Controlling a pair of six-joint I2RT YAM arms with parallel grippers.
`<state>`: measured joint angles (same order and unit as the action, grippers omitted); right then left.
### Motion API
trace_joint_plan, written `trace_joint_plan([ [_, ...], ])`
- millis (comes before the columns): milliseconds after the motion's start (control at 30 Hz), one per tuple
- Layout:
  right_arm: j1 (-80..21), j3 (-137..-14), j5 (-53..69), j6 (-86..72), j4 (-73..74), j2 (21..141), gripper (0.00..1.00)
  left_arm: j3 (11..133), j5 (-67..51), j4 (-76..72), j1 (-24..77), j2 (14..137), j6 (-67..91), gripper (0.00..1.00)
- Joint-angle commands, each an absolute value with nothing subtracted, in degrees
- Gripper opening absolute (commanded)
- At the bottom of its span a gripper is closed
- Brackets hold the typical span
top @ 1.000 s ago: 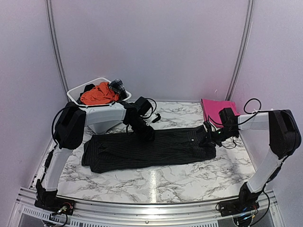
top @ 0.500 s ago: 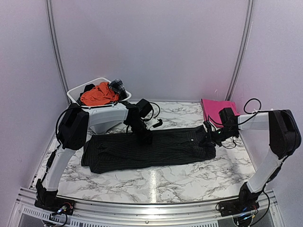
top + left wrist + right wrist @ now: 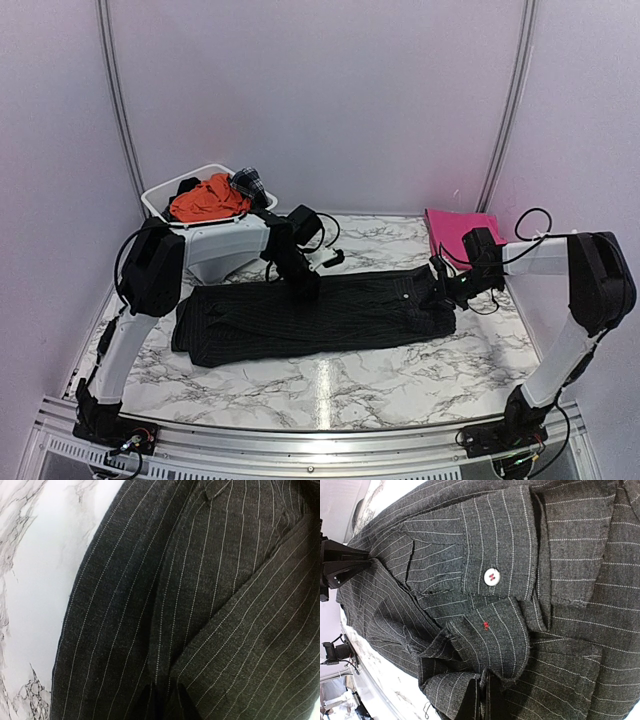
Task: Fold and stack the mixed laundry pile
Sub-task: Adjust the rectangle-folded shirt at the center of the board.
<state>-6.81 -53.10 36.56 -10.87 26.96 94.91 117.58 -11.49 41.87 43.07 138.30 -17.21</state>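
Right pincer [image 3: 441, 288] is pressed together, pinching the right end of the shirt [image 3: 300, 322]. Left pincer [image 3: 303, 287] sits low on the shirt's far edge; I cannot tell if it pinches. The shirt lies flat across the counter [image 3: 380, 385]. The pink cloth [image 3: 455, 228] lies far right.

A white desk [image 3: 400, 380] veined in grey marble fills the booth. Plain pale walls [image 3: 320, 100] close it in on three sides. Thin metal poles [image 3: 118, 110] rise at the back corners, and a ribbed metal rail [image 3: 300, 432] runs along the near edge. The light is soft and even.
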Motion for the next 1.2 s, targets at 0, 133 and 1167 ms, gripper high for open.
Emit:
trace_joint_plan([
  [0,-6.7,-53.9,37.1,-11.1,26.2,95.1,0.00,118.2,-13.6,43.4,43.2,134.5,-18.4,0.15],
  [133,-6.6,-53.9,37.0,-11.0,26.3,95.0,0.00,116.3,-13.1,43.4,43.2,134.5,-18.4,0.23],
  [1167,-6.5,-54.3,37.0,-10.1,27.7,95.7,0.00,118.1,-13.6,41.9,43.8,140.9,-21.6,0.50],
])
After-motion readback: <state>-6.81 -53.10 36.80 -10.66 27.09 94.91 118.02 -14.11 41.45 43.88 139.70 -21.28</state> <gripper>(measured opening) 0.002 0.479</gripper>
